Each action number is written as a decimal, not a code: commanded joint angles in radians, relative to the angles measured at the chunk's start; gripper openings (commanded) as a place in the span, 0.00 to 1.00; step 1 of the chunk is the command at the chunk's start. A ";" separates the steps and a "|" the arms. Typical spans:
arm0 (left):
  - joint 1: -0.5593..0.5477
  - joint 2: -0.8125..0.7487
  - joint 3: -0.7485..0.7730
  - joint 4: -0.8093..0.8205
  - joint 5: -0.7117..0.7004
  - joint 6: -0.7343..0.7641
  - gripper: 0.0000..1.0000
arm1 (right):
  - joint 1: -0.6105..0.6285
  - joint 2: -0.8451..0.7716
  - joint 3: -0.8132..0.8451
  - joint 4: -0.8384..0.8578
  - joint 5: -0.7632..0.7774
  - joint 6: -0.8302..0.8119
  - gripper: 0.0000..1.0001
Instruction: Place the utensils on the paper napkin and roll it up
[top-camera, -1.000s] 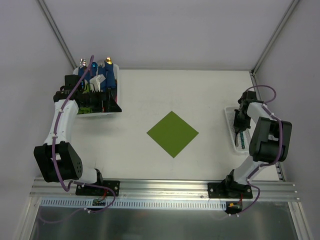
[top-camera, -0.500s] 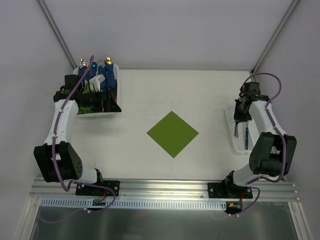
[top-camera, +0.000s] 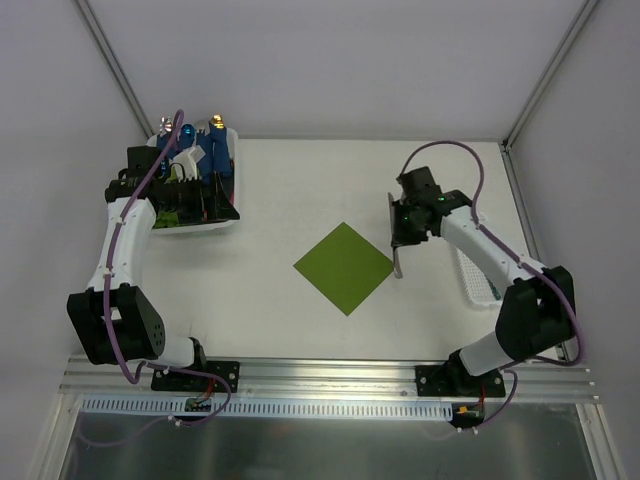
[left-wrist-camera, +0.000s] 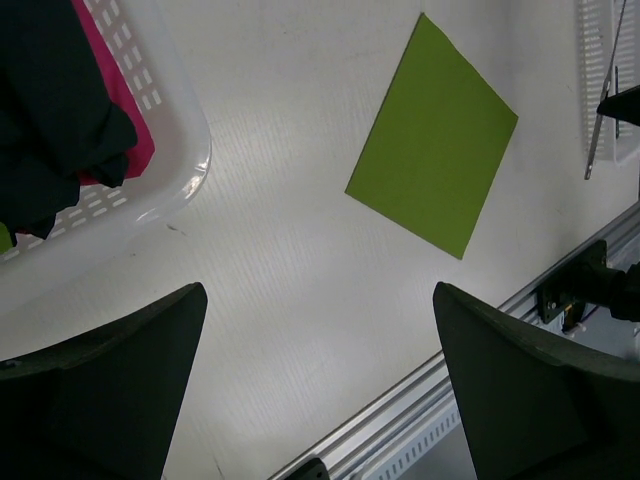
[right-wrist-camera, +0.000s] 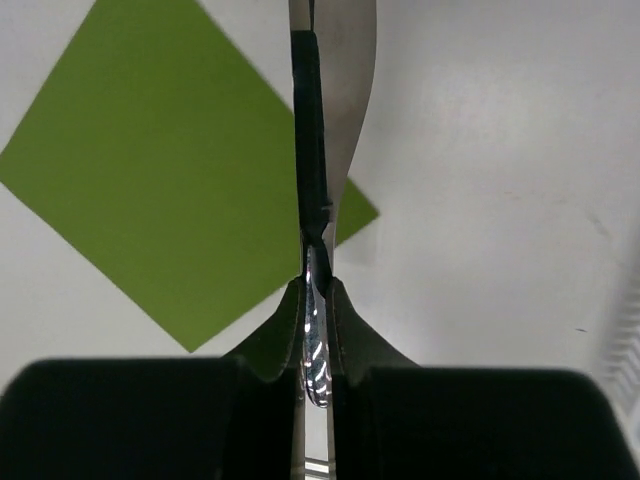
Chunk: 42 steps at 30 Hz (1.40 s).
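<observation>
The lime-green paper napkin (top-camera: 345, 267) lies flat as a diamond in the middle of the table; it also shows in the left wrist view (left-wrist-camera: 435, 135) and the right wrist view (right-wrist-camera: 170, 190). My right gripper (top-camera: 400, 228) (right-wrist-camera: 318, 285) is shut on a utensil (top-camera: 399, 260). Its silver blade sticks out near the napkin's right corner. My left gripper (top-camera: 195, 200) (left-wrist-camera: 318, 295) is open and empty, above the table beside the white basket (left-wrist-camera: 170, 185).
The white basket (top-camera: 215, 226) at the back left holds blue tube-shaped bundles (top-camera: 190, 140). A white slotted tray (top-camera: 478, 285) stands at the right edge, partly behind my right arm. A metal rail (top-camera: 320, 375) runs along the near edge.
My right gripper has left the tray at the right with the utensil and moved left to the napkin's right corner. The left arm has hardly moved.
</observation>
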 joint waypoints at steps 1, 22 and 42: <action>0.013 -0.015 0.028 -0.004 -0.071 -0.043 0.99 | 0.116 0.073 0.033 0.056 0.040 0.171 0.00; 0.011 -0.028 0.005 -0.003 -0.221 -0.100 0.99 | 0.342 0.452 0.265 0.062 0.137 0.362 0.00; 0.013 -0.077 -0.026 -0.004 -0.096 0.023 0.99 | 0.407 0.656 0.648 -0.159 0.017 -0.059 0.31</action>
